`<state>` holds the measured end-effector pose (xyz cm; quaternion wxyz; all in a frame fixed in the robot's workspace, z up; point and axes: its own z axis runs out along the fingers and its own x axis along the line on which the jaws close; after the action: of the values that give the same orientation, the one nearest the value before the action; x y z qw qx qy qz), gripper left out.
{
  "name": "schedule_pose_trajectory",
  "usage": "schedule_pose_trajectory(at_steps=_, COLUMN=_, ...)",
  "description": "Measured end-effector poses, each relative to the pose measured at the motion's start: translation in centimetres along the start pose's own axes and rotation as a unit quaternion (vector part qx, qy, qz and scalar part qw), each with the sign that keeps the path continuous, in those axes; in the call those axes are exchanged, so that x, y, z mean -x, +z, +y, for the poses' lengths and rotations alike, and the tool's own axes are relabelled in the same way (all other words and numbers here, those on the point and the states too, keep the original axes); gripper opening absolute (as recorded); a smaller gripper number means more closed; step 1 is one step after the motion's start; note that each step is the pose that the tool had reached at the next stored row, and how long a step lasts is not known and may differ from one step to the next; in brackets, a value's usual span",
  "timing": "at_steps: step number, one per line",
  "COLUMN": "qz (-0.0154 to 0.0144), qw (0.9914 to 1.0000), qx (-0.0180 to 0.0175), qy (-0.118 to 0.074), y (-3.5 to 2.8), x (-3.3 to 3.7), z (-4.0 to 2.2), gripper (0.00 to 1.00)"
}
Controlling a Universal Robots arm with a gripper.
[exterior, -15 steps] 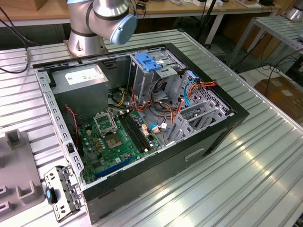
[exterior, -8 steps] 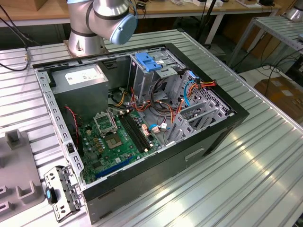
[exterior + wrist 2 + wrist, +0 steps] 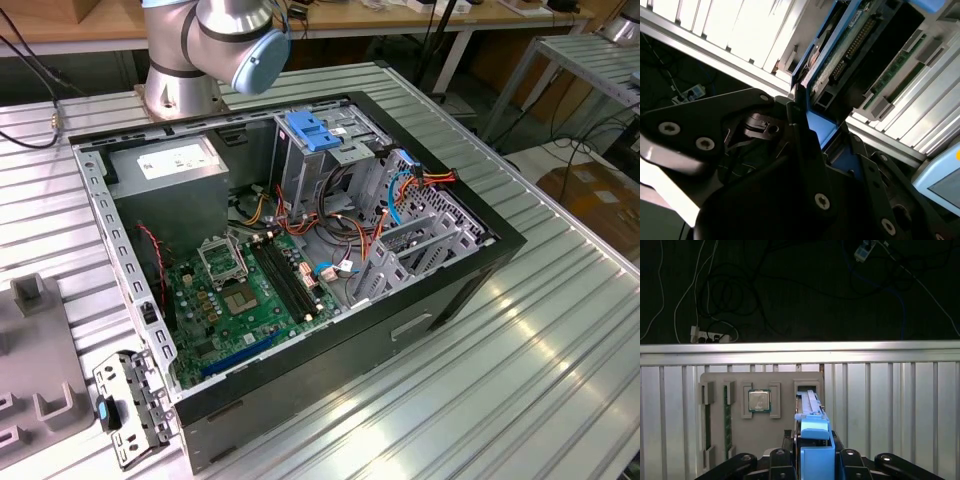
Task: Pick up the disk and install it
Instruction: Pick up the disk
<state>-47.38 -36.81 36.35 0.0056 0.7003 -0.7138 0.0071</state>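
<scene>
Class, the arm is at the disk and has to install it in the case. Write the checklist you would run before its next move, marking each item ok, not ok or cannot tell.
1. The gripper centred on the disk: ok, the disk sits mid-gripper in the first wrist view.
2. Grip secure: cannot tell.
3. Disk free of its slot in the tray: cannot tell.
4. CPU apart from the disk: ok.
5. Case open: ok, its inside shows in the exterior view.
6. Free bay in the cage: cannot tell; a blue bracket sits on top.
</scene>
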Motion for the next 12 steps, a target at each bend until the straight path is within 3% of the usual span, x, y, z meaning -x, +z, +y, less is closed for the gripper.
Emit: schedule_pose_trajectory(at_steps=12, qz=-0.0013, qw=1.0, qx=0.0, qy=0.0, y=-0.28, x=0.0, z=0.0, gripper=0.37)
